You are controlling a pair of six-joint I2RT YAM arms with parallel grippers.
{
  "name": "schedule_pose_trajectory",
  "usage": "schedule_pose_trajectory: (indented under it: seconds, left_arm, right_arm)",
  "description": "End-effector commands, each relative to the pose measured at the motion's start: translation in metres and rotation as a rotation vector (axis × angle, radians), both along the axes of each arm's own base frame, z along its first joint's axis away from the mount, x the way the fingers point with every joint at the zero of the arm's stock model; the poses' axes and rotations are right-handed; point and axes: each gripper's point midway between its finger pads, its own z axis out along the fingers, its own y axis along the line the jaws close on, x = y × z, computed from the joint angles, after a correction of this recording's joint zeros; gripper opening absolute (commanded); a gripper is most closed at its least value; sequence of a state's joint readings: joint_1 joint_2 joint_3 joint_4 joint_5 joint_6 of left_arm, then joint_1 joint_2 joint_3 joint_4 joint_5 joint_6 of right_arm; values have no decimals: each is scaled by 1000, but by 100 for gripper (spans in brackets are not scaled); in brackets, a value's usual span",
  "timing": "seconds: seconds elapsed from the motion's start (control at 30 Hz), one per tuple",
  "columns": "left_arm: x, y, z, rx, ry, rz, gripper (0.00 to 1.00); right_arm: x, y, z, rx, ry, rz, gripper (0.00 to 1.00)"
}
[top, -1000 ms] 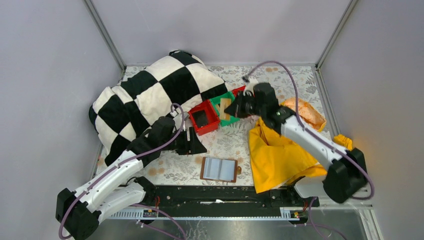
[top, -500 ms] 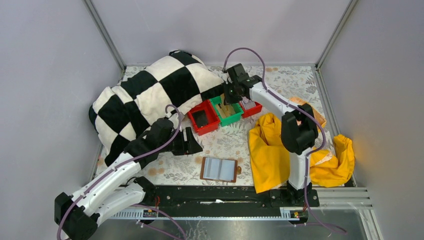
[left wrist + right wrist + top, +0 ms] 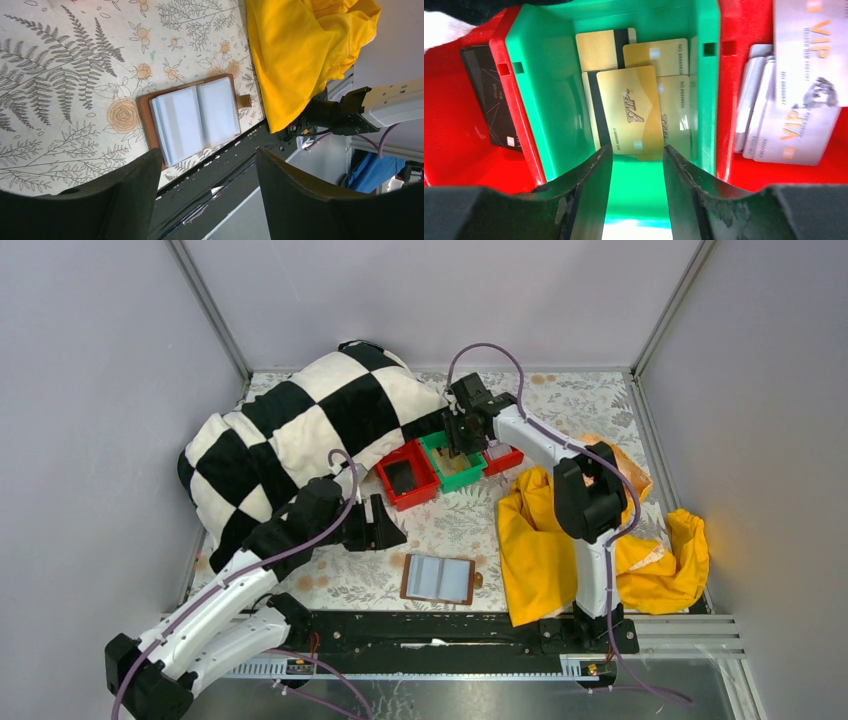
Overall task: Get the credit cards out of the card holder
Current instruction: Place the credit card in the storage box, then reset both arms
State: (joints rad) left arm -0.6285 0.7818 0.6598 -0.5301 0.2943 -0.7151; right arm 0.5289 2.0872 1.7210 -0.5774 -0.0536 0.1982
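right gripper (image 3: 638,152) hangs straight over the green bin (image 3: 549,100), its jaws parted with only the bin's floor showing between them, clamped on nothing. gold cards (image 3: 631,112) lie in a loose overlapping heap inside the green bin, the topmost one just beyond the fingertips. silver cards (image 3: 794,130) lie in the red bin (image 3: 728,100) that touches the green bin's right side. left gripper (image 3: 207,152) hovers on the near side of the green bin, toward the arm bases, its jaws spread wide and empty above the flowered table cover (image 3: 60,75). card holder (image 3: 192,120) lies spread open, pale pockets up, farther still from the green bin on that same near side. it sits below the left gripper, untouched by it, with a yellow cloth (image 3: 300,50) just beside it.
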Motion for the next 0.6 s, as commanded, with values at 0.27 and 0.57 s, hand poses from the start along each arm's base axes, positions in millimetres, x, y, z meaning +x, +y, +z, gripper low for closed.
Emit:
schedule_pose_trajectory:
  seconds: [0.27, 0.57]
  left_arm:
    - [8, -17, 3, -49, -11, -55, 73]
    - [27, -9, 29, -44, -119, 36, 75]
  right_arm:
    - [-11, -46, 136, 62, -373, -128, 50]
    - [-73, -74, 149, 170, -495, -108, 87]
